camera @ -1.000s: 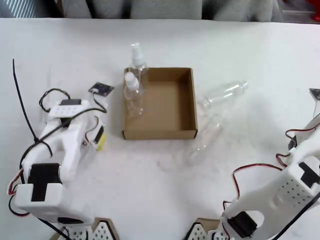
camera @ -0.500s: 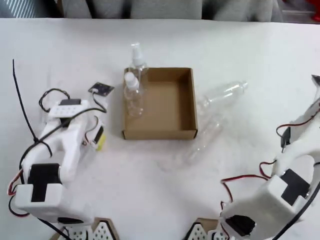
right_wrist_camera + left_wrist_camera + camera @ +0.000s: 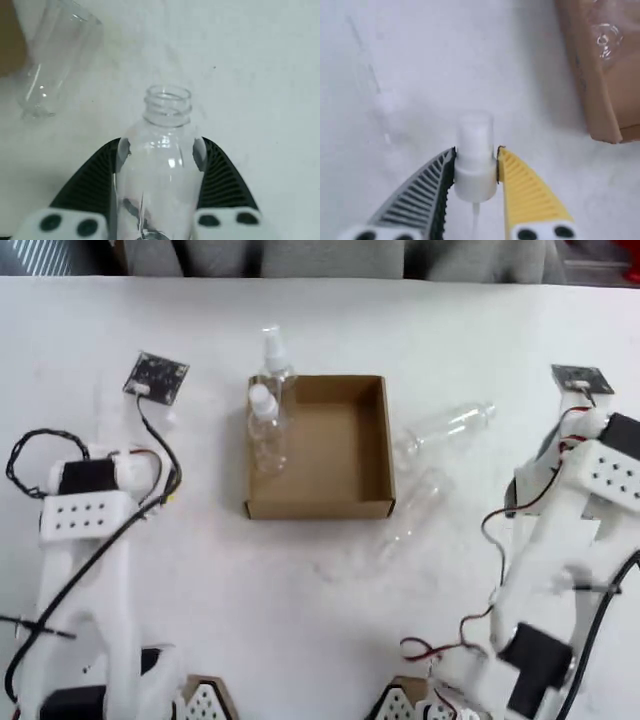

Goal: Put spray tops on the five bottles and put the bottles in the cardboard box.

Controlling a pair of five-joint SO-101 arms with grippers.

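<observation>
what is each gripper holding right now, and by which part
The left gripper pinches a spray top by its lower collar. The right gripper clamps a capless bottle at its shoulder, just below the neck.

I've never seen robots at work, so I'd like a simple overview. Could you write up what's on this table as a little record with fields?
Left gripper: shut on a white spray top
Right gripper: shut on a clear bottle with an open, uncapped neck
Cardboard box: open, between the two arms
Capped bottles: two, at the box's left wall
Uncapped bottles: two, lying on their sides right of the box
</observation>
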